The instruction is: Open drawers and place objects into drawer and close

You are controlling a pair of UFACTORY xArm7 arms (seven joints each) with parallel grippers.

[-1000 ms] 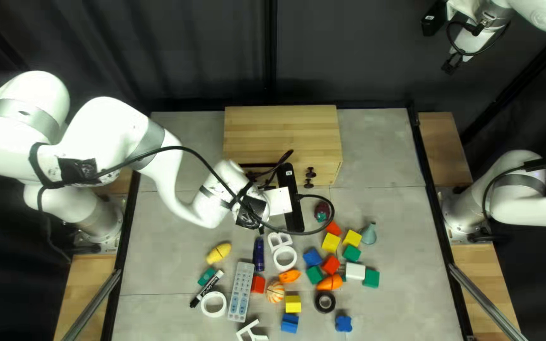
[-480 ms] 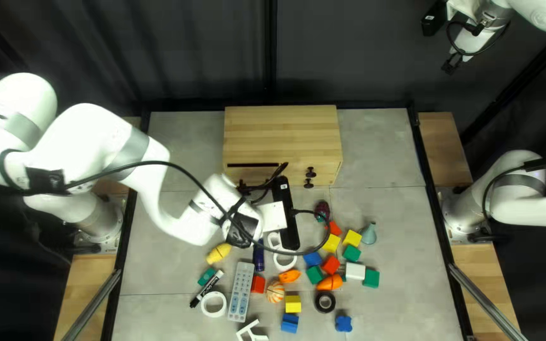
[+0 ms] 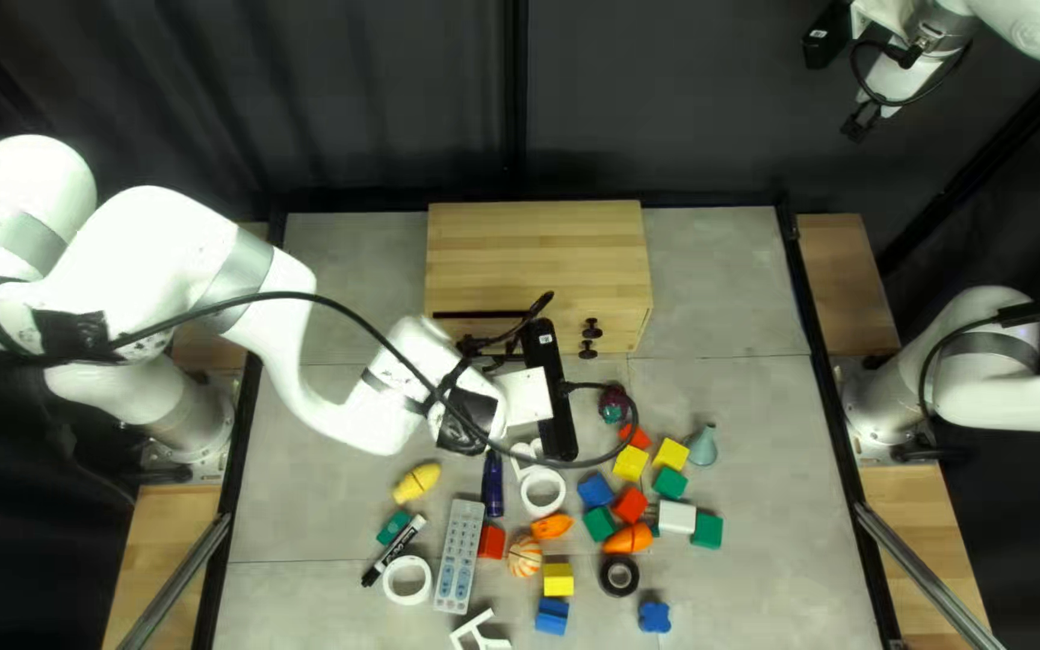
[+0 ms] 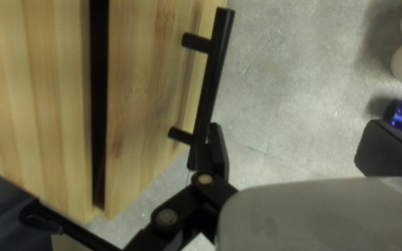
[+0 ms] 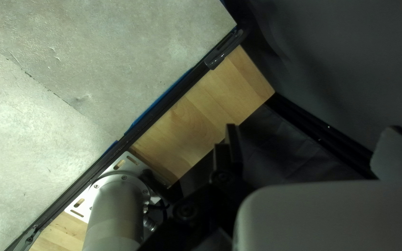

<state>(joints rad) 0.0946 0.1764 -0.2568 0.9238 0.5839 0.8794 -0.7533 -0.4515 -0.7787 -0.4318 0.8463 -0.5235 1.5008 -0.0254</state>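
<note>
In the top left view, my left gripper (image 3: 506, 349) hangs at the front of the wooden drawer box (image 3: 538, 247), its fingertips hard to make out. A dark gap (image 3: 478, 315) shows behind the box's left front. In the left wrist view, my left gripper (image 4: 298, 148) is open, one finger against or close beside the near end of the black bar handle (image 4: 212, 83). The drawer front (image 4: 140, 93) stands slightly out from the box. My right gripper (image 3: 863, 120) is raised at the top right of the top left view; in its wrist view the right gripper (image 5: 315, 148) is open and empty.
In front of the box lie coloured blocks (image 3: 630, 462), a remote (image 3: 460, 556), a marker (image 3: 394, 550), white rings (image 3: 543, 489), a black tape roll (image 3: 619, 575) and a blue cylinder (image 3: 492, 484). Two dark knobs (image 3: 591, 329) stick out from the box's right part.
My left arm drew back from the box toward the near left, then returned slightly toward it. The gap at the drawer shows more fully now. My right arm has stayed still.
</note>
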